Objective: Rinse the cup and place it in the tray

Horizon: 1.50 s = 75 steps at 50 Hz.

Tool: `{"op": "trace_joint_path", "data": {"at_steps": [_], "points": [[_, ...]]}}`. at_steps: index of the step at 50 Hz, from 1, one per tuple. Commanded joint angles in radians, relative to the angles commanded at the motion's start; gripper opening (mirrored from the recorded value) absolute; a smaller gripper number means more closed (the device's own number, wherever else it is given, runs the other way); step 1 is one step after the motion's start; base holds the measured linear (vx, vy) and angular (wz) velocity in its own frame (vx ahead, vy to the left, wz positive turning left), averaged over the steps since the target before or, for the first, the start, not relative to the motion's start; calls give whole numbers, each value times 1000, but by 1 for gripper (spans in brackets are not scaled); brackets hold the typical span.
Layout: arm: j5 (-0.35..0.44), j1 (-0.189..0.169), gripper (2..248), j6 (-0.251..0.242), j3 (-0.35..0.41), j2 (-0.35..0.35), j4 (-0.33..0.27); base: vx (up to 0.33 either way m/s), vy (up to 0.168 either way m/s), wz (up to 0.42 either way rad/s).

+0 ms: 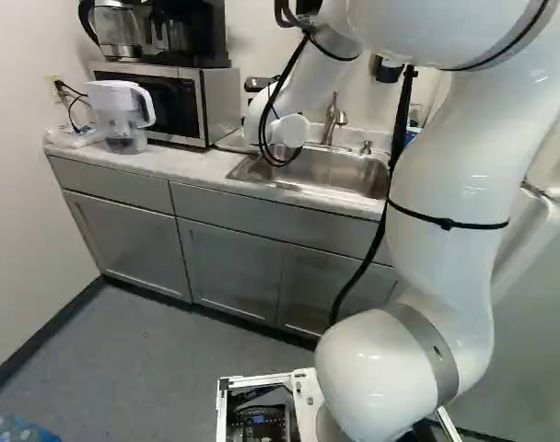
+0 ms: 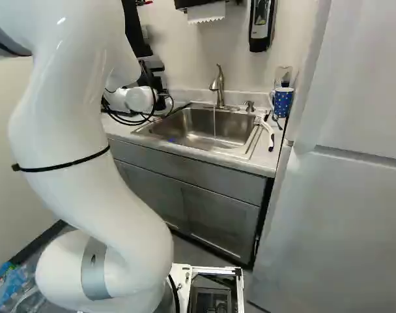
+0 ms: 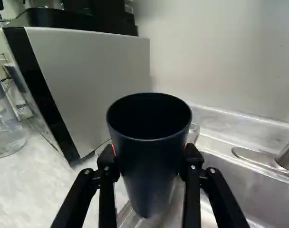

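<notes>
Dark blue cup (image 3: 151,166) stands between the two fingers of my gripper (image 3: 150,154), which is shut on its sides. Its mouth faces up toward the wrist camera, and its lower end hangs over the sink's rim beside the microwave; the inside is too dark to read. Both base views hide gripper and cup behind the white wrist (image 1: 287,132). In the right base view a thin stream of water falls from the faucet (image 2: 219,85) into the metal sink (image 2: 198,130). No tray can be made out in any view.
The microwave (image 3: 94,80) rises close beyond the cup, with a coffee machine on top. A clear pitcher (image 1: 122,115) stands left of it. Right of the sink are a white-handled brush (image 2: 266,125), a spotted blue mug (image 2: 283,101) and the tall refrigerator (image 2: 341,215).
</notes>
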<state>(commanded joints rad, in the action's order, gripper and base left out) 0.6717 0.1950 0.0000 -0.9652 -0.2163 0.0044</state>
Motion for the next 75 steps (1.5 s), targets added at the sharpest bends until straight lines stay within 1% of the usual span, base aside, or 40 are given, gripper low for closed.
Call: {"op": "trace_joint_path", "data": {"at_steps": [28,43,63,75], "points": [[0,-75,126,0,22,19,0,0,0,0],[0,-116,126,0,40,11,0,0,0,0],[0,-170,126,0,89,16,0,0,0,0],[19,-204,126,0,128,26,0,0,0,0]]}}
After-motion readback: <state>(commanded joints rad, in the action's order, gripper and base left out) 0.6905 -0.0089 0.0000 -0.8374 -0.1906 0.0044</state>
